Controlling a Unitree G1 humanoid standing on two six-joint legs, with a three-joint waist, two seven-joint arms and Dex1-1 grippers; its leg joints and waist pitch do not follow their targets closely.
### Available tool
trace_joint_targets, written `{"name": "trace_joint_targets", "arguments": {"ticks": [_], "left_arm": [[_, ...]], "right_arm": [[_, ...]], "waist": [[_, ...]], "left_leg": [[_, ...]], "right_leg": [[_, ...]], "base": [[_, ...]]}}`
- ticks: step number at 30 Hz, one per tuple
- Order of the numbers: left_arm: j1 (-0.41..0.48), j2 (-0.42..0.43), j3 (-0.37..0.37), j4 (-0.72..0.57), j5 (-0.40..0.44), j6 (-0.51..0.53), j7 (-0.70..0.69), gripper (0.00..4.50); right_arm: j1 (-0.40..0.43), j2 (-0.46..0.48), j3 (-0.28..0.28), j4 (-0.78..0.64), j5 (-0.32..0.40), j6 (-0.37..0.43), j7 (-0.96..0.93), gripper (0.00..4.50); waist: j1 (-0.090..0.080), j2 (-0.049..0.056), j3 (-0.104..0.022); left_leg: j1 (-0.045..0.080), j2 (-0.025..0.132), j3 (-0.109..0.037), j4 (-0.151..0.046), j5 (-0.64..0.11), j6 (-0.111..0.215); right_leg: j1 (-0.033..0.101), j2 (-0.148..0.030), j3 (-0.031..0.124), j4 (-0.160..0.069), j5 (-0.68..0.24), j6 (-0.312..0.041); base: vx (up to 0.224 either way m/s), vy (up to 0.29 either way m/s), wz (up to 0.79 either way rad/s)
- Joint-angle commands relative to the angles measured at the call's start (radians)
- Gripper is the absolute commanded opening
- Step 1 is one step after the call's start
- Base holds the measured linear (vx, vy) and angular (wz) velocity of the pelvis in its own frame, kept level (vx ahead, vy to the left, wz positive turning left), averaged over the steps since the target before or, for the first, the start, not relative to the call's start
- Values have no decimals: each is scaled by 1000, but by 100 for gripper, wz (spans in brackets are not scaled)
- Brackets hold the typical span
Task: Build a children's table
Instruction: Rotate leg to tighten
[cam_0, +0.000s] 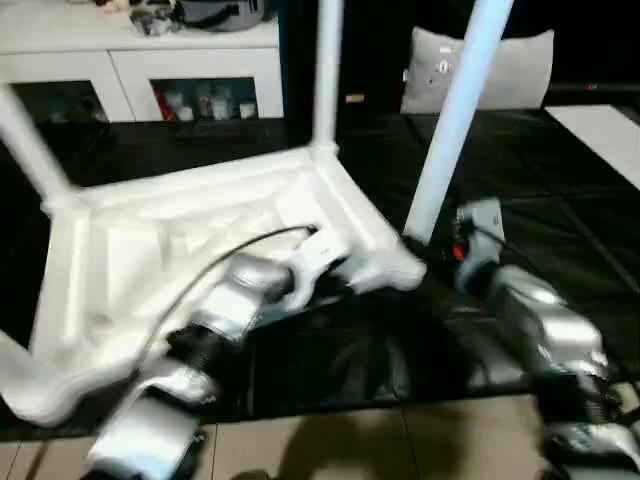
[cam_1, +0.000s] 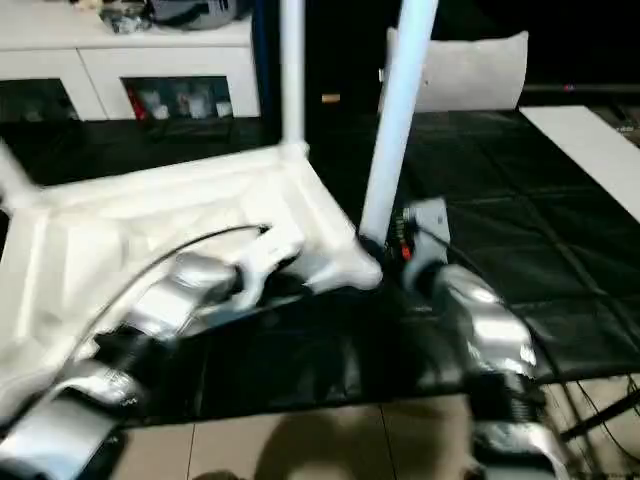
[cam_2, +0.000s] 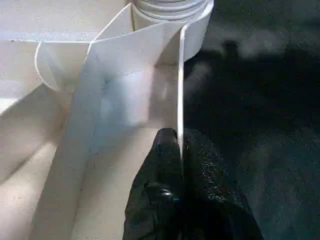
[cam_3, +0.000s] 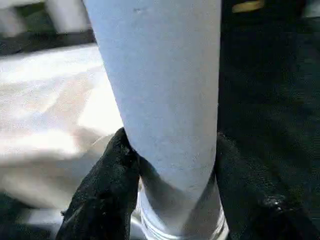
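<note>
On the black tabletop (cam_0: 560, 230) lies the upturned white top (cam_0: 180, 260) — three legs standing, left fingers (cam_2: 167, 190) clamped on its rim; right fingers (cam_3: 107, 190) clamped round a fourth leg (cam_0: 455, 120).

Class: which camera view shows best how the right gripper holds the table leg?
The right wrist view: the right gripper has a black finger on each side of the leg, shut on it. The eye views show the leg rising beside the tabletop, its grip hidden.
</note>
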Motion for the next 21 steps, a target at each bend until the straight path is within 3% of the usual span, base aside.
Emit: {"name": "trace_joint_targets", "arguments": {"ticks": [1,3,5,6,8,14,18,21], "left_arm": [[-24,-46,11,-26,-39,-25,23,0],[-20,-42,0,-31,-21,-33,15,0],[-15,-31,-10,-34,-10,-44,3,0],[-10,-19,-15,-35,-3,-54,-8,0],[-7,-5,-14,-32,-1,-70,-19,0],[8,85,-34,-35,-7,-156,-123,0],[27,138,-48,-49,-13,-237,-222,0],[42,194,-76,-51,-15,-296,-324,0]], "right_arm": [[-17,41,33,10,27,1,0,191],[-3,42,30,-10,50,-16,53,261],[1,49,6,-24,73,-21,63,263],[1,53,-19,-33,94,-26,67,283],[8,38,-18,-46,99,-19,95,304],[54,-85,39,-83,90,-34,264,353],[73,-155,59,-78,68,-66,363,358],[102,-234,92,-93,74,-102,515,358]], "waist": [[11,-16,-73],[14,-15,-81],[17,-16,-82],[21,-13,-78],[24,-11,-77],[34,-10,-72],[42,-8,-71],[49,-7,-72]], "left_leg": [[1,89,-48,-62,-58,66],[-4,94,-49,-56,5,104],[-9,91,-46,-49,39,141],[-11,89,-44,-49,14,148],[-10,91,-45,-51,0,139],[-4,95,-44,-54,-42,116],[-3,94,-43,-55,-61,109],[1,103,-45,-55,-66,109]], "right_leg": [[55,-142,88,-76,-281,-28],[55,-140,92,-53,-145,-52],[51,-141,94,-41,-62,-75],[50,-142,92,-48,-94,-73],[52,-137,88,-52,-139,-54],[50,-135,89,-59,-207,-25],[48,-134,87,-63,-242,-11],[43,-134,88,-60,-227,-17]], "base": [[0,0,0],[0,0,0],[0,0,0],[0,0,0],[0,0,0],[0,0,0],[0,0,0],[0,0,0]]}}
